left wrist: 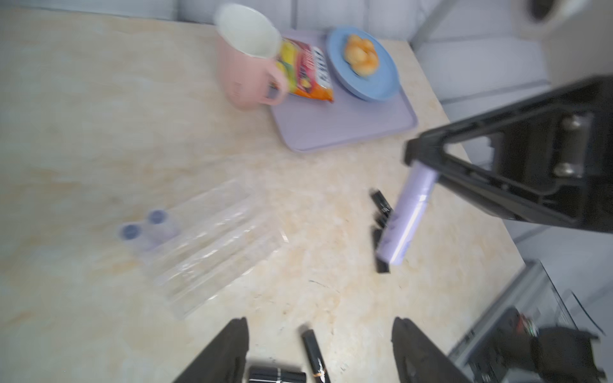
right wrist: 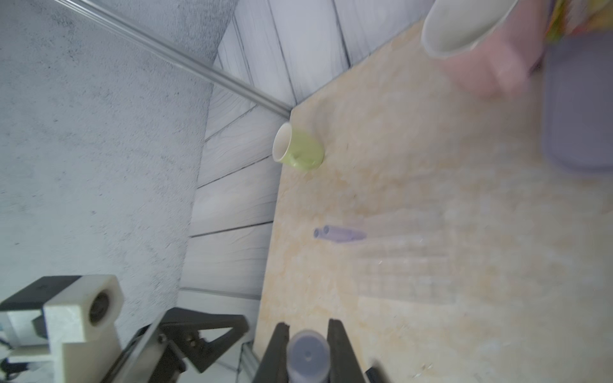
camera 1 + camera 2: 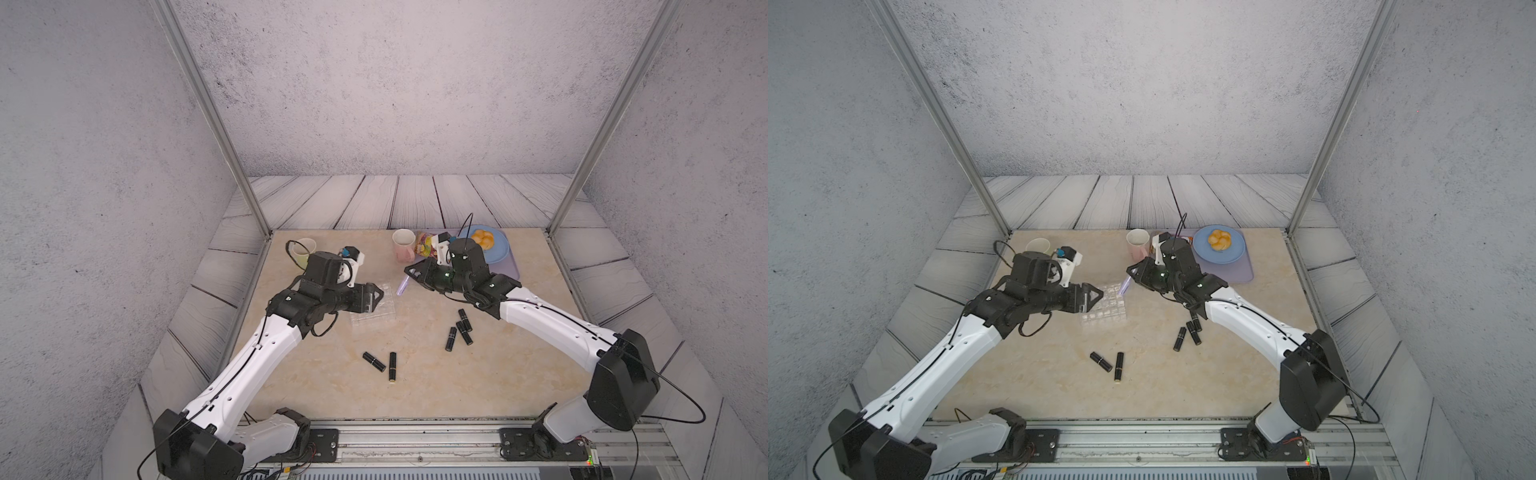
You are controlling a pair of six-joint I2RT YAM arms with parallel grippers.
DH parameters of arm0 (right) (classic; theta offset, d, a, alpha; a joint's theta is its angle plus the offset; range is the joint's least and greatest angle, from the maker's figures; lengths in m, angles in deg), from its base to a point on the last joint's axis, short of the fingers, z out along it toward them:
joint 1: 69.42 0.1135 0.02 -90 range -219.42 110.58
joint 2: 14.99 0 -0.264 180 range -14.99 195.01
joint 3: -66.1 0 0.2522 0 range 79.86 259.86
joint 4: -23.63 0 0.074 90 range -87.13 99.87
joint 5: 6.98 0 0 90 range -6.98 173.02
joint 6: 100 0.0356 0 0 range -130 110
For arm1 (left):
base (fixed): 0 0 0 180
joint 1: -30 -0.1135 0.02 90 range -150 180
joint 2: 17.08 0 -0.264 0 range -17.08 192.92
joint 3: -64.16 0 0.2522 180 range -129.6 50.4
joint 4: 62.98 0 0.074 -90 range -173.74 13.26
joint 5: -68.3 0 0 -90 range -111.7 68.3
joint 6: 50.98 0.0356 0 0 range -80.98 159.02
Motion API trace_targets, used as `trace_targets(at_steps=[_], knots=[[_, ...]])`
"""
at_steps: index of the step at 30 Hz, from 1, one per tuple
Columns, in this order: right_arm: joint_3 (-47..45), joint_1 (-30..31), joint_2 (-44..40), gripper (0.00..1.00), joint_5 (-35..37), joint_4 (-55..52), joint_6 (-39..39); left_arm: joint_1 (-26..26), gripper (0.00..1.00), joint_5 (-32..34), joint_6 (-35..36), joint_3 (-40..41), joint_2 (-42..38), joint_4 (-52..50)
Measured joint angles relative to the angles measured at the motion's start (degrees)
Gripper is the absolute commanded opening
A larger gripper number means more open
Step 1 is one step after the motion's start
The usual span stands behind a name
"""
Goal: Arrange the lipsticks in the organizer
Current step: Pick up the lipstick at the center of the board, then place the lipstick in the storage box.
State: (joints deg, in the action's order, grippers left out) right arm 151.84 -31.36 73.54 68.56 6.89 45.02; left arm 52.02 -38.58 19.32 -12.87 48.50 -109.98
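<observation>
My right gripper (image 2: 308, 348) is shut on a lilac lipstick (image 1: 406, 215), which hangs tilted just off the far right corner of the clear organizer (image 3: 374, 311). Two lilac lipsticks (image 1: 131, 231) stand side by side in a corner of the organizer (image 1: 215, 245). My left gripper (image 1: 320, 335) is open and holds nothing; in a top view it hovers over the organizer's left side (image 3: 1094, 297). Three black lipsticks (image 3: 461, 328) lie in a cluster under the right arm. Two more black lipsticks (image 3: 382, 365) lie nearer the front.
A pink mug (image 3: 404, 243) and a snack packet (image 3: 424, 245) stand behind the right gripper. A lilac mat (image 3: 509, 268) carries a blue plate (image 3: 498, 249) with a bun. A green mug (image 3: 303, 249) sits at the back left, behind the left wrist.
</observation>
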Motion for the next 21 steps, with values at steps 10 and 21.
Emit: trace_targets(at_steps=[10, 21], knots=[[3.69, 9.81, 17.86, 0.02, 23.67, 17.33, -22.12, -17.94, 0.7, 9.92, -9.46, 3.87, 1.51, -2.97], [15.74, 13.62, 31.26, 0.0, 28.04, 19.43, -31.76, -19.08, 0.7, 8.04, -12.28, 6.56, 2.01, -0.68]])
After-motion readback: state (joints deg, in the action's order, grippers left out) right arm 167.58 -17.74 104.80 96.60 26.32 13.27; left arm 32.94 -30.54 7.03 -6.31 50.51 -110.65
